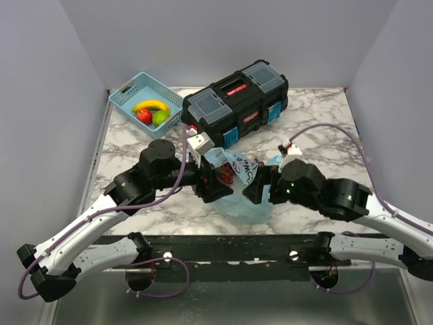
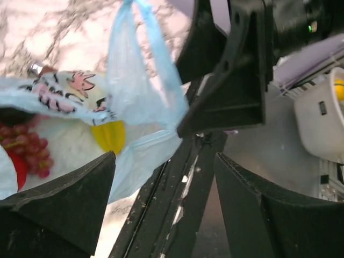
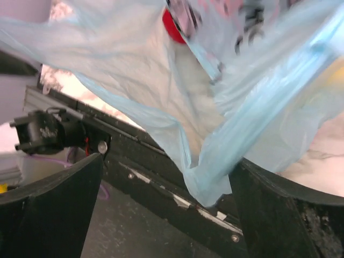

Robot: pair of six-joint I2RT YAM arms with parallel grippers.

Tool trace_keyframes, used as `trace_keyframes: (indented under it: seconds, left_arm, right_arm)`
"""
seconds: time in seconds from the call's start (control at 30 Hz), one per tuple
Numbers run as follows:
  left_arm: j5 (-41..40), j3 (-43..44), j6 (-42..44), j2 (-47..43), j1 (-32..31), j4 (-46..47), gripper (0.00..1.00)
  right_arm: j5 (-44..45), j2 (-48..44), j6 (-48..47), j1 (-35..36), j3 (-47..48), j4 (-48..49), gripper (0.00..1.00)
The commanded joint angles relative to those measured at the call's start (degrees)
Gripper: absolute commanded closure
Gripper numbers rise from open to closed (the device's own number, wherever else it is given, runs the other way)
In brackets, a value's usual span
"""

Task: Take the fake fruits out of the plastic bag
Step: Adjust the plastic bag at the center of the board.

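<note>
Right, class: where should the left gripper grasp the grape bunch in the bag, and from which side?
Probably across the middle of the grape bunch, entering from the side of the left gripper: the plastic bag gapes that way, leaving the bunch uncovered beside a red fruit.

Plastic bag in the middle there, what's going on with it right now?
Both arms meet at the plastic bag mid-table: the left gripper at its left side, the right gripper at its right, each with jaws open, so neither is gripping it. Inside the bag sit a red fruit, a bunch of grapes and a yellow fruit. A banana, a red apple and a green fruit lie in the blue basket at far left.
</note>
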Motion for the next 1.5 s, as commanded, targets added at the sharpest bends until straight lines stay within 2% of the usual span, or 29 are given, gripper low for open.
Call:
trace_keyframes:
  seconds: [0.0, 0.1, 0.23, 0.3, 0.37, 0.47, 0.53, 0.73, 0.83, 0.97, 1.1, 1.2, 1.27, 1.37, 1.47]
  left_arm:
    - [7.6, 9.7, 2.9, 0.8, -0.3, -1.3, 0.26]
    - [7.2, 13.7, 4.0, 1.3, -0.3, -3.2, 0.25]
    - [6.4, 14.9, 3.9, 0.7, -0.3, -3.7, 0.25]
    - [5.8, 14.2, 3.5, -0.2, -0.3, -3.6, 0.25]
    - [5.8, 12.7, 3.3, -1.7, -0.3, -3.3, 0.25]
    - [6.9, 8.9, 1.5, -4.8, -0.4, -0.9, 0.22]
    - [9.8, 6.1, -0.5, -6.0, -0.3, 1.7, 0.21]
    - [18.6, -1.6, -8.1, -6.2, -0.8, 12.6, 0.21]
    - [19.2, -3.8, -9.6, -5.3, -2.2, 15.9, 0.21]
    - [17.4, -3.8, -8.5, -3.5, -6.1, 15.2, 0.21]
    - [14.6, -2.9, -7.4, -2.3, -9.4, 14.0, 0.22]
    - [11.8, -2.6, -6.7, -1.8, -11.2, 13.7, 0.22]
    - [9.6, -2.8, -6.0, -1.6, -12.1, 14.0, 0.22]
    - [3.7, -4.6, -5.3, -1.6, -13.3, 15.7, 0.27]
    - [-3.5, -7.6, -5.0, -1.2, -14.2, 19.8, 0.3]
  right_arm:
    - [12.3, 10.1, -4.5, 0.0, 19.0, -19.3, 0.0]
    - [20.3, 17.5, -11.0, 0.1, 29.1, -23.0, 0.0]
    - [17.7, 24.9, -24.7, -3.8, 36.0, -17.8, 0.0]
    - [11.0, 28.0, -30.0, -10.3, 37.2, -14.8, 0.0]
    - [-0.6, 30.3, -34.2, -17.3, 36.6, -12.9, 0.0]
    - [-17.1, 33.7, -40.1, -18.3, 34.8, -13.1, 0.0]
    - [-22.6, 35.2, -41.1, -18.2, 33.6, -13.0, 0.0]
    - [-24.5, 37.9, -41.4, -18.2, 29.5, -13.2, 0.0]
    - [-24.8, 38.5, -40.5, -17.9, 27.2, -13.3, 0.0]
    - [-19.9, 39.4, -39.1, -17.1, 26.0, -14.4, 0.02]
    - [-15.9, 41.6, -36.9, -15.6, 25.1, -16.2, 0.12]
    - [-5.0, 44.1, -33.6, -13.6, 24.1, -18.3, 0.2]
    - [0.5, 44.8, -30.5, -12.8, 23.9, -19.2, 0.36]
    - [5.3, 43.0, -25.8, -12.0, 23.3, -18.5, 0.73]
    - [8.0, 37.5, -21.7, -12.0, 20.8, -14.8, 0.95]
